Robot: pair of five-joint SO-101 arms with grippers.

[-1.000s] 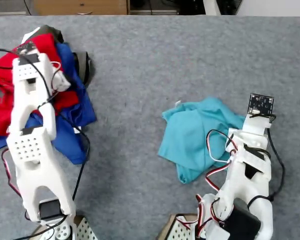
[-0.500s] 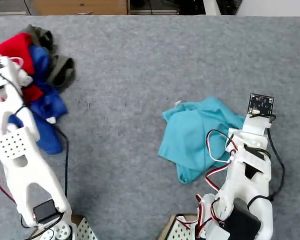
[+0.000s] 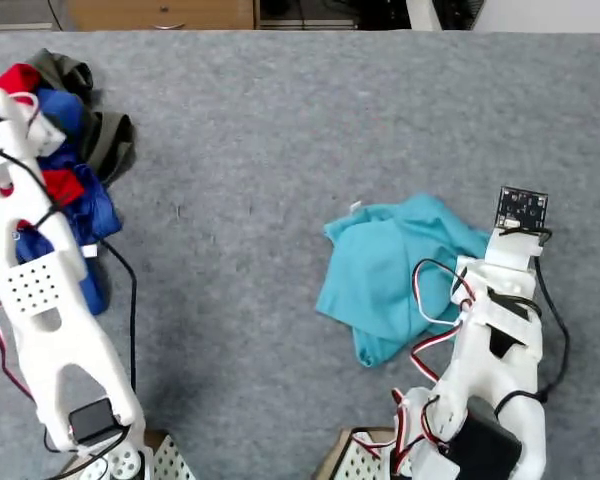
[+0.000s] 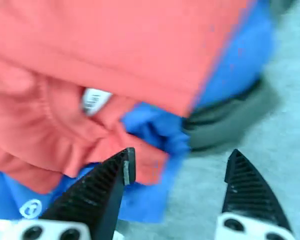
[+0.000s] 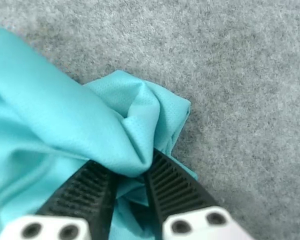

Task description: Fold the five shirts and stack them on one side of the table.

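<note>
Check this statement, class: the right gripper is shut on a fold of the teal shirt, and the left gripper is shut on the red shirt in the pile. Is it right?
Not quite. The left gripper is open, jaws apart above the red shirt, as the left wrist view shows. The right gripper is shut on a fold of the teal shirt.

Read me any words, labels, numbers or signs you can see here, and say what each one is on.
White tag on the red shirt: dark print, too blurred to read.
Round white mark on the blue shirt: a sign, too blurred to make out.
Teal shirt: no readable text.
</note>
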